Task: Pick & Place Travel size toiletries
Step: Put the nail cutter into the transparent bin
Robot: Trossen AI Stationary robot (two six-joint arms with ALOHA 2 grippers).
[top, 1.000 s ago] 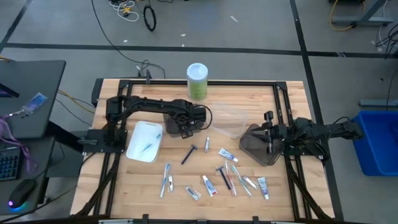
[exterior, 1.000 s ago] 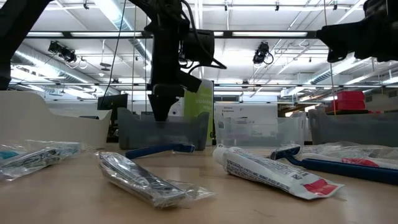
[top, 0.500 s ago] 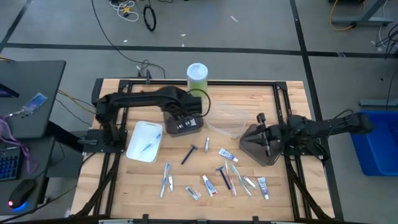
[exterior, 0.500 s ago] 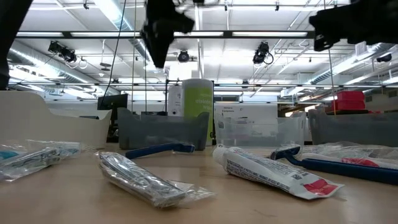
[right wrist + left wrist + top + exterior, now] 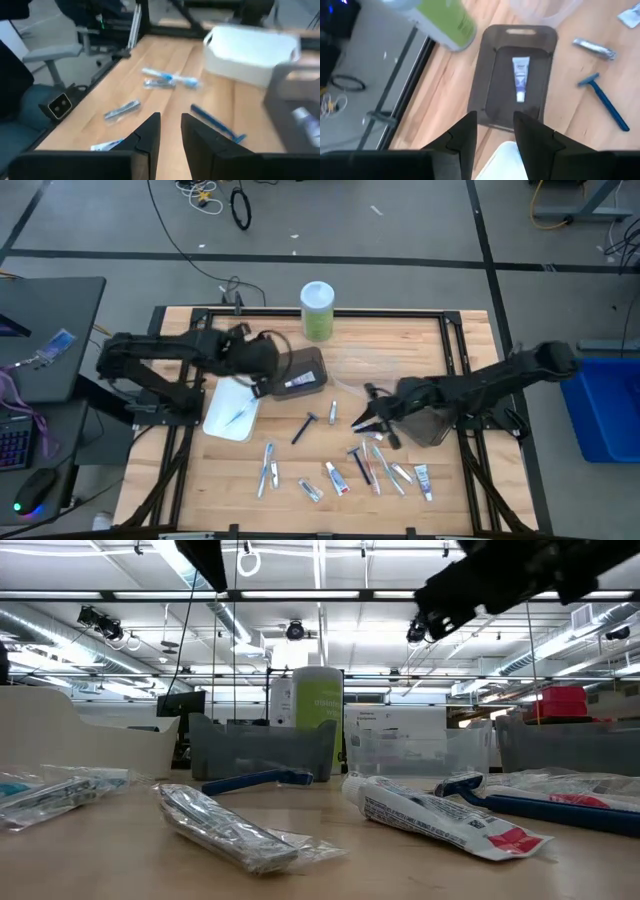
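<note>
- A white tube with blue print too small to read lies in the dark tray.
- Other toiletries lie scattered on the near surface.
- Left gripper, released, hovers above the white tray.
- Right gripper, fingers parted and empty, reaches high over the scattered items.

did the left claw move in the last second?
Yes. The left claw pulled up and back from the dark tray, toward the white tray.
</note>
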